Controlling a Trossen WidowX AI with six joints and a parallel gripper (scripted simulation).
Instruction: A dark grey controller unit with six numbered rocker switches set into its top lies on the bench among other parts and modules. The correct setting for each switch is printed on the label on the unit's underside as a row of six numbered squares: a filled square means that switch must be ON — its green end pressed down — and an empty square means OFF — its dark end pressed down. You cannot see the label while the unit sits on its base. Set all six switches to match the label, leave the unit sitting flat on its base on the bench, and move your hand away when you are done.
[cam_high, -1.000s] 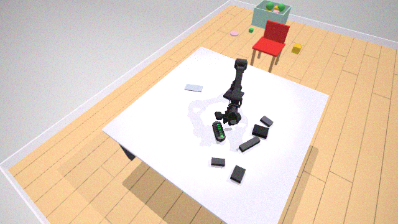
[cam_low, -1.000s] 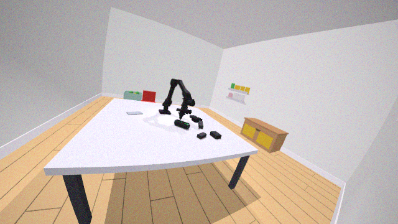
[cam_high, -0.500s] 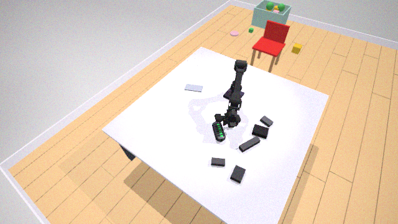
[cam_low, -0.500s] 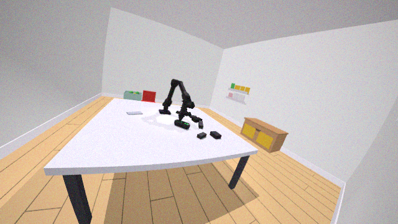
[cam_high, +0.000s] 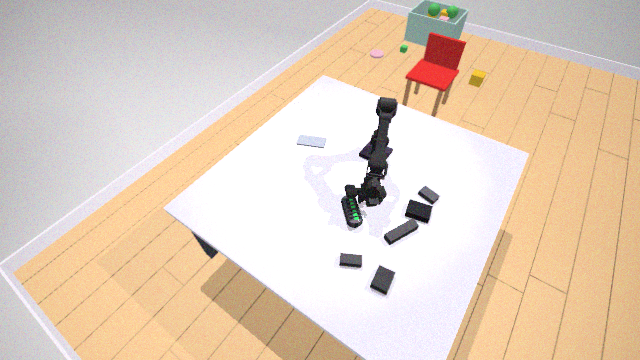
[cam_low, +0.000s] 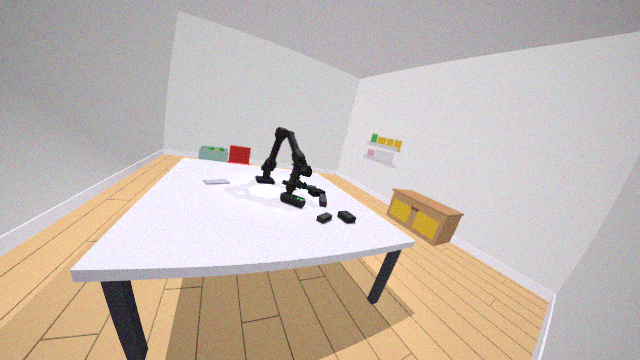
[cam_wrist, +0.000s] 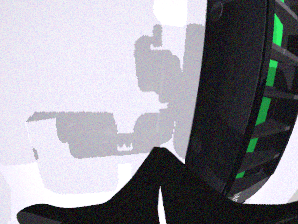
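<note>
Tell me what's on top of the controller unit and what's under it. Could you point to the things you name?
Green-marked rocker switches line the top of the controller unit (cam_high: 346, 212) (cam_low: 287, 200) (cam_wrist: 230, 85). Its underside faces the bench (cam_high: 250, 200) (cam_low: 200, 230), so any label there is hidden.

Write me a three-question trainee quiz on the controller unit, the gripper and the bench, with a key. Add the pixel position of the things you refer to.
1. True or false: the controller unit (cam_high: 351, 212) (cam_low: 292, 200) (cam_wrist: 232, 85) sits with its switches facing up.
2. Multiple choice: how do the gripper's fingers stand?
A) spread wide
B) shut, with nothing between them
C) shut on a black block
3. Fill in the blank: the chair (cam_high: 433, 74) (cam_low: 239, 154) beyond the bench (cam_high: 240, 200) (cam_low: 200, 225) is ____.

Key: 1 true; 2 B; 3 red
</note>
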